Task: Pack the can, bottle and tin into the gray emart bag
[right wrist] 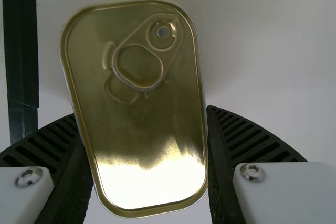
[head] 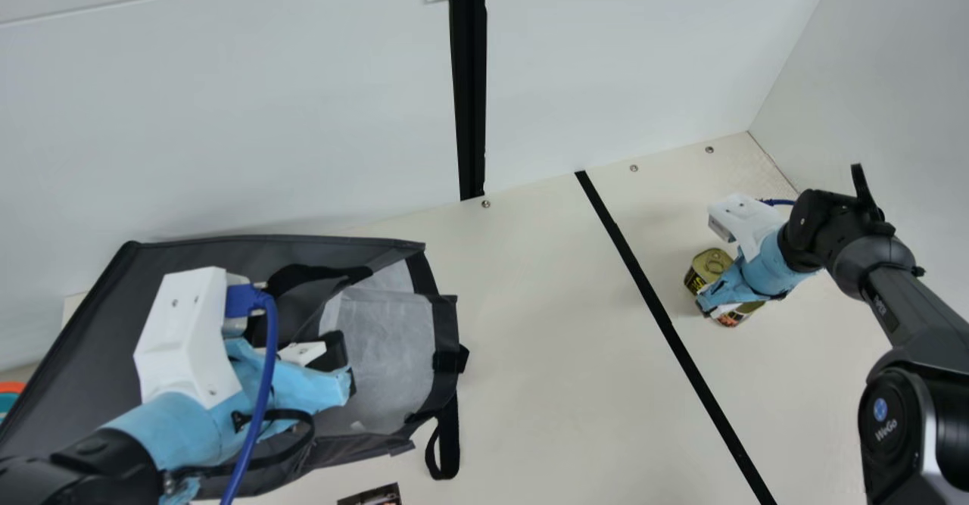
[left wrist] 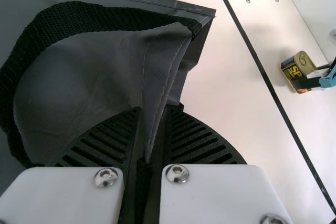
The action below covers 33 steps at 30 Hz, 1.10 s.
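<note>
Main view, gray bag (head: 91, 323) on cream table (head: 530, 300), black stripe (head: 665, 323), white walls (head: 227, 111)

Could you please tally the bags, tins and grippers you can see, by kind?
Bags: 1, the gray bag
Tins: 1, the gold-lidded tin
Grippers: 2, the left gripper and right gripper
Total: 4

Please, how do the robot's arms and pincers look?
The left arm and right arm are black and gray, with light-blue wrapping, white housings and blue cables. The right arm bears a round blue emblem. The left pincer and right pincer each have two black ribbed fingers on white mounts.
</note>
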### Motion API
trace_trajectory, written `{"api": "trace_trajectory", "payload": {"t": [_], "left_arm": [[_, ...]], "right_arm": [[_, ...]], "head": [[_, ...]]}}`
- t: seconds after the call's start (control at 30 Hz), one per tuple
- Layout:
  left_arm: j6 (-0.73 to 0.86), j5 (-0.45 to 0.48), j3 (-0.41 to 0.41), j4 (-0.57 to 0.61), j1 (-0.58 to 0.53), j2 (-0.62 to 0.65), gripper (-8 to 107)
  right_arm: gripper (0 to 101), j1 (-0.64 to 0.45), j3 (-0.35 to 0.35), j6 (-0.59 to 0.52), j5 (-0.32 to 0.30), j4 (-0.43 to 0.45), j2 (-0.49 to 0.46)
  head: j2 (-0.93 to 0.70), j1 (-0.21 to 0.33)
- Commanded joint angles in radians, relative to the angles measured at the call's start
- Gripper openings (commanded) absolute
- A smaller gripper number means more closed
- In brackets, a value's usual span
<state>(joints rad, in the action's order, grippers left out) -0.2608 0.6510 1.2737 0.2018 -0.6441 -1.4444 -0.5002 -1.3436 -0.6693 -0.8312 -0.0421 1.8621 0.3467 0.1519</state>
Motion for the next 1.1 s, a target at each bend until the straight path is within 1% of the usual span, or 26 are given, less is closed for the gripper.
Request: {"api": "trace_trajectory", "payload": {"t": [0.0,0.4,1.07], "left_arm": [[0.000,0.000,0.000,0.000,0.000,0.000,10],[0.000,0.000,0.000,0.000,0.000,0.000,10],[0.000,0.000,0.000,0.000,0.000,0.000,10]], "right_arm": [[0,0.003,0.000,-0.004,-0.003,-0.007,-0.007],[0,0.039,0.016,-0.006,-0.025,-0.031,-0.078],[0,0.143,0.082,0.019,-0.054,-0.041,-0.207]], "head": [[0.002,0.023],[0.002,0.023],[0.002,0.023]]}}
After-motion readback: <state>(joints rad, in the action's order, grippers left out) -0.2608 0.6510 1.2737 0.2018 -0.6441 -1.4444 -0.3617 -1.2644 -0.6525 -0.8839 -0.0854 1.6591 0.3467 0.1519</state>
